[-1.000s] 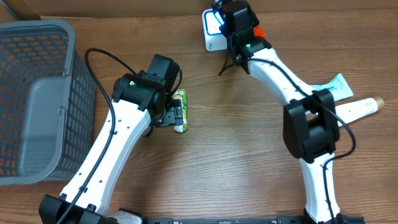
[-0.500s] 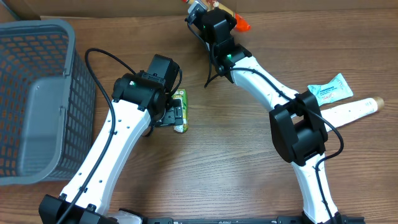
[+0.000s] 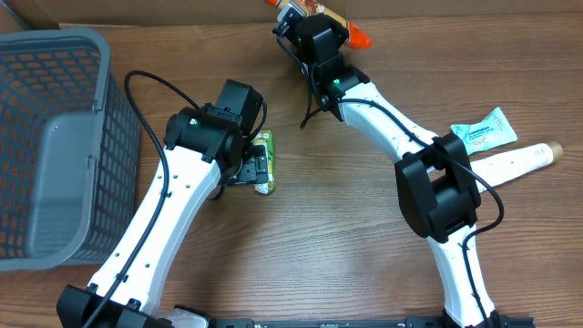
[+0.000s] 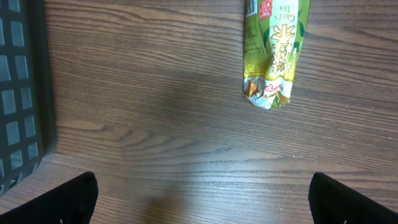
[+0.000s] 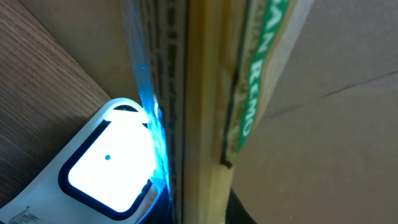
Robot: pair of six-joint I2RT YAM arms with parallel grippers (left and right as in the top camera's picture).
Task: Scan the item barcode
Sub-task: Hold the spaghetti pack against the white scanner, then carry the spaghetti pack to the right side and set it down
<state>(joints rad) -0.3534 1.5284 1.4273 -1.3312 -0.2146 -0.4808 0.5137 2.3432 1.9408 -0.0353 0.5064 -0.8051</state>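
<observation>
Item, orange-tipped (image 3: 357, 38): pinched in right gripper (image 3: 314, 20) at far edge of table (image 3: 364, 228), beside lit scanner (image 5: 106, 165); long axis far-left to near-right, tip rightward. Swung left since a second ago. Left gripper (image 3: 258, 169) spread.

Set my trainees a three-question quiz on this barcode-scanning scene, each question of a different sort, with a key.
1. True or false: the left gripper is shut on the green tea packet.
2. The right gripper holds its item beside: A) a sponge, B) the lit scanner, C) a mug.
3. Fill in: the grey basket stands on the robot's ____ side.
Key: 1 false, the jaws stand open and the packet lies free; 2 B; 3 left.
</observation>
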